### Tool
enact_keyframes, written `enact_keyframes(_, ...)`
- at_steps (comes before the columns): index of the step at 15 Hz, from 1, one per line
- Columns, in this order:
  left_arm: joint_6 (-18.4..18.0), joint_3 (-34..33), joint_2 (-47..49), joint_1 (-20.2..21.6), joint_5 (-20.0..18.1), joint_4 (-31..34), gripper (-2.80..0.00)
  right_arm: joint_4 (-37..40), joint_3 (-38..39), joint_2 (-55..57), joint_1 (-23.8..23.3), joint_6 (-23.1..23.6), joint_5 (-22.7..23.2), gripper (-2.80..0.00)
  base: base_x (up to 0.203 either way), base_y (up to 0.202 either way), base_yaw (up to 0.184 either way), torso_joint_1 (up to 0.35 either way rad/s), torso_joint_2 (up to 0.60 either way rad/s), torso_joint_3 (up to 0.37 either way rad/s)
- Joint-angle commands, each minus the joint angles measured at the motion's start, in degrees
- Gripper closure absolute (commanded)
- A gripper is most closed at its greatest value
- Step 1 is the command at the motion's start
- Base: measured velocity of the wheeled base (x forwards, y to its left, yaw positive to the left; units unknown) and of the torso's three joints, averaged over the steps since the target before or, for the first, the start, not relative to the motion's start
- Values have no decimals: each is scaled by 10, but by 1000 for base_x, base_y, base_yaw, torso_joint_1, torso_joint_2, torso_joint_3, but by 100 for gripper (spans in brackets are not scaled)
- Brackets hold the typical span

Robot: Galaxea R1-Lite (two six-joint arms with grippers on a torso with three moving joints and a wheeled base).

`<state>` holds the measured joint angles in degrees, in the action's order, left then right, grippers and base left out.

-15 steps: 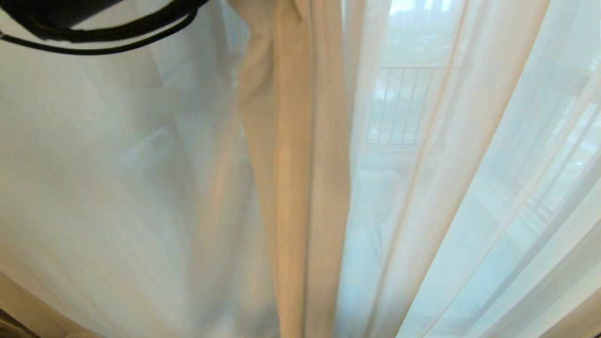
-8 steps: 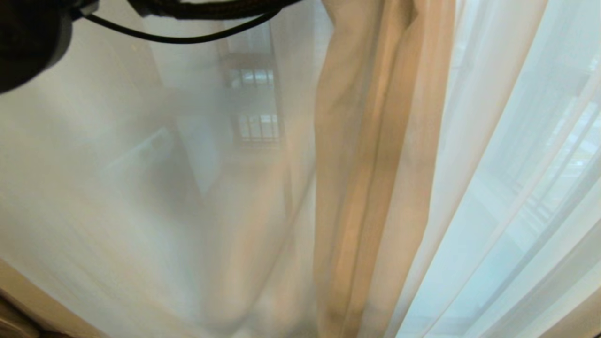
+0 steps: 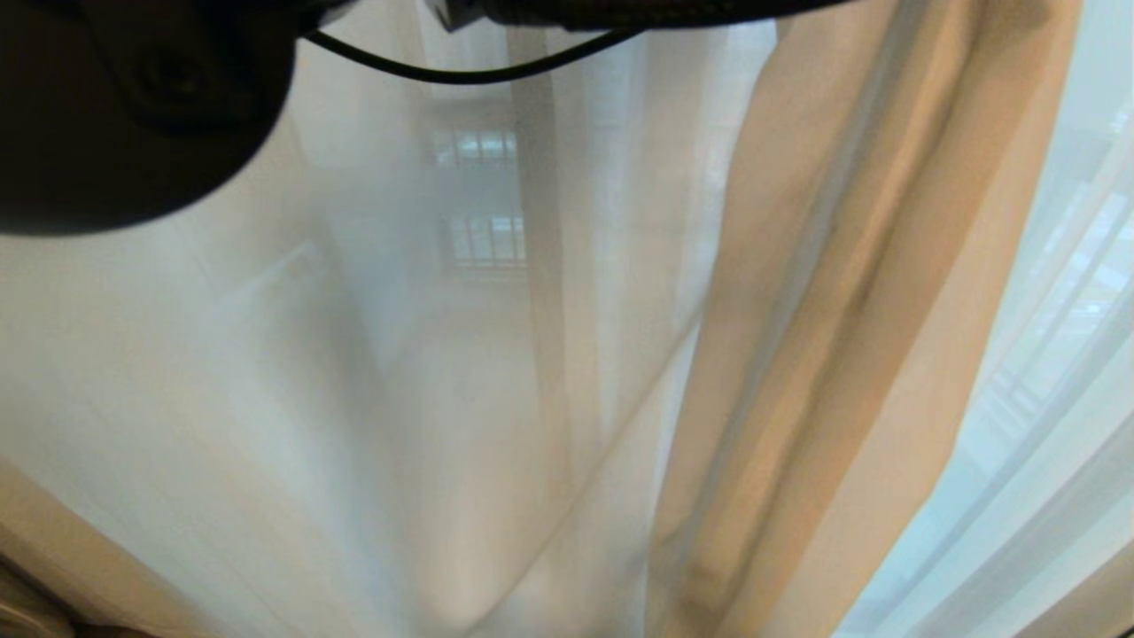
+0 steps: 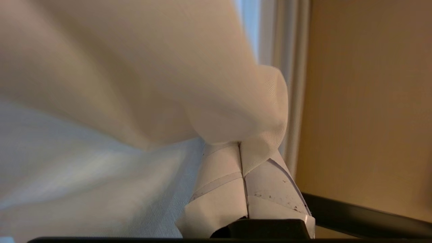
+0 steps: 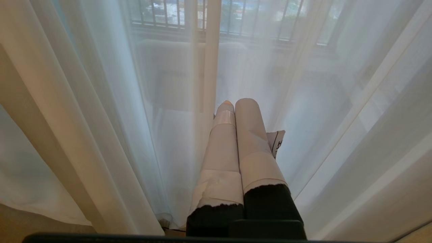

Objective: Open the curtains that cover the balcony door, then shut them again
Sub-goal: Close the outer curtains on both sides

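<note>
The curtains fill every view. In the head view a thin white sheer (image 3: 266, 372) hangs on the left, and a gathered beige fold (image 3: 842, 337) slants down the right half. My left arm (image 3: 133, 106) is a dark mass at the top left, its cable running rightward along the top edge. In the left wrist view my left gripper (image 4: 240, 145) is shut on a bunched fold of curtain (image 4: 236, 111), pinched between its white-taped fingertips. My right gripper (image 5: 234, 101) is shut on nothing and points into the sheers (image 5: 320, 101). A dim upright strip behind the sheer (image 3: 540, 266) may be the balcony door's frame.
A balcony railing (image 5: 236, 20) shows through the sheers in the right wrist view. A beige wall (image 4: 371, 101) stands close beside the left gripper. More sheer folds (image 3: 1063, 399) hang at the head view's right edge.
The gathered beige fold has swept from the middle of the head view to the right. My left arm has come further into view at the top left, its cable stretching rightward.
</note>
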<state>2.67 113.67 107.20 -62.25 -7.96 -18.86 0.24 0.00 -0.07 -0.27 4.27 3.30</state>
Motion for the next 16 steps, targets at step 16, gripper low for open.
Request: enact_keyframes(16,-2,8,160,-29,-11,-49,0,0,0,1,0,0,0,0,0,0,0,0,0,0)
